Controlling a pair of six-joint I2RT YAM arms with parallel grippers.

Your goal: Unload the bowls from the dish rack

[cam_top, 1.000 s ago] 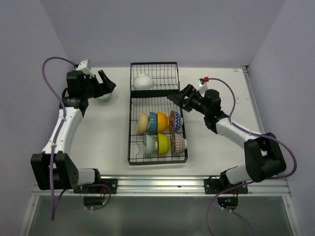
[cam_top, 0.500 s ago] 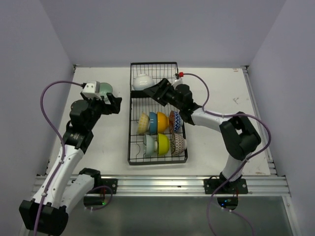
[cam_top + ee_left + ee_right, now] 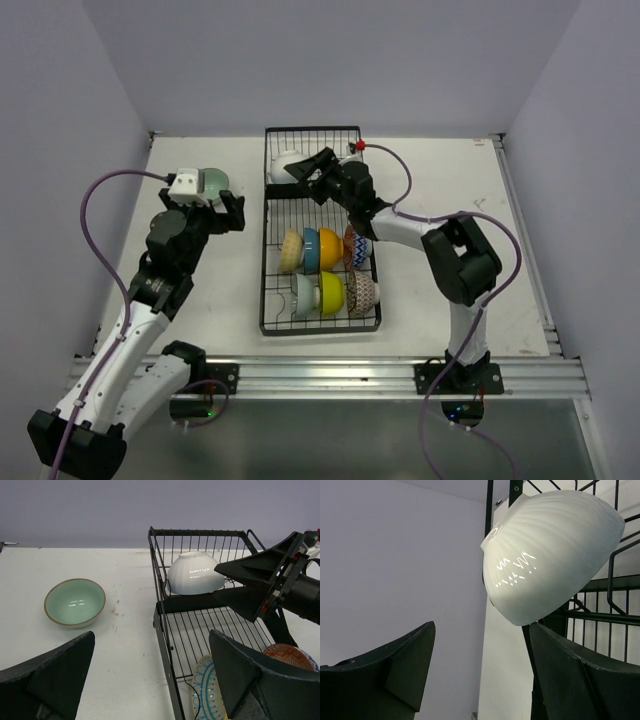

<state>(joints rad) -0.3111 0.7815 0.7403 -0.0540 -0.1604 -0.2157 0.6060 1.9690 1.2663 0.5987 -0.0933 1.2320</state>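
White table [image 3: 230, 290] (faintly scuffed), lilac walls [image 3: 330, 60].

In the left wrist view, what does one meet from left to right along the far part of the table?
mint green bowl → white bowl → right hand
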